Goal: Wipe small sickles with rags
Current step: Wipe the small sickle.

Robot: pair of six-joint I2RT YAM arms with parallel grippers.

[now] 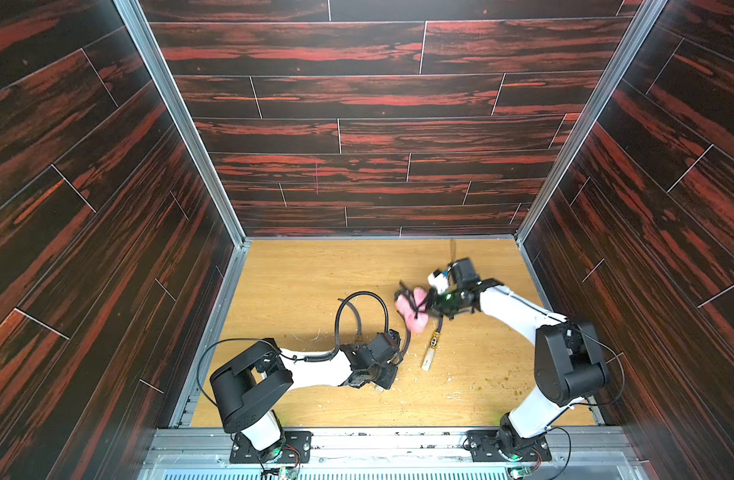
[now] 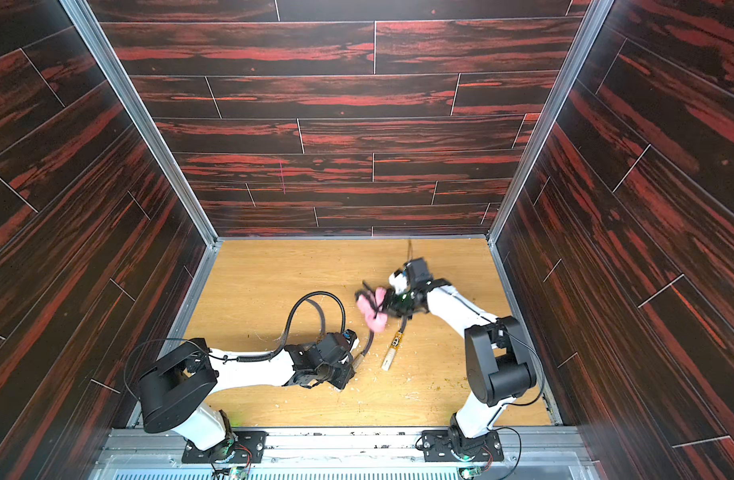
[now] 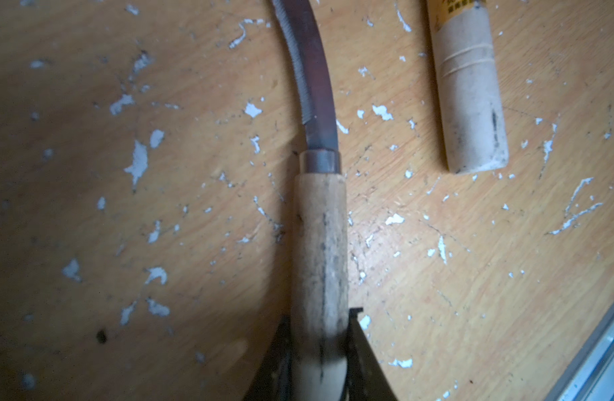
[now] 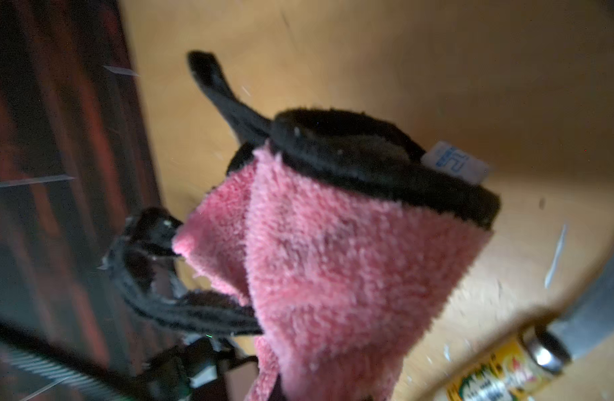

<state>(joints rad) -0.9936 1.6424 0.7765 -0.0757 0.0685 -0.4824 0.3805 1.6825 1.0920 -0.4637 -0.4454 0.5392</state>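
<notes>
1. The left fingers point(image 3: 357, 350) pinch the butt of the pale wooden handle of a plain-necked small sickle point(image 3: 318, 243) with a steel collar and a dark, curved, serrated blade. In both top views the blade arcs toward 12 o'clock.
2. The right fingers point(image 1: 430, 304) are pressed together on a pink fluffy rag point(image 4: 333, 264) with black edging, a black loop and a small white tag. It is bunched and sits at 1 o'clock from the left fingers.
3. A labelled small sickle point(image 1: 429, 353) with a pale wooden handle and a yellow-black neck band lies just beside the held one, at its 3 o'clock. Its butt points to 7 o'clock and its blade runs under the right gripper.
4. The light wood-grain counter point(image 1: 299, 282) is scuffed and flecked with white chips.
</notes>
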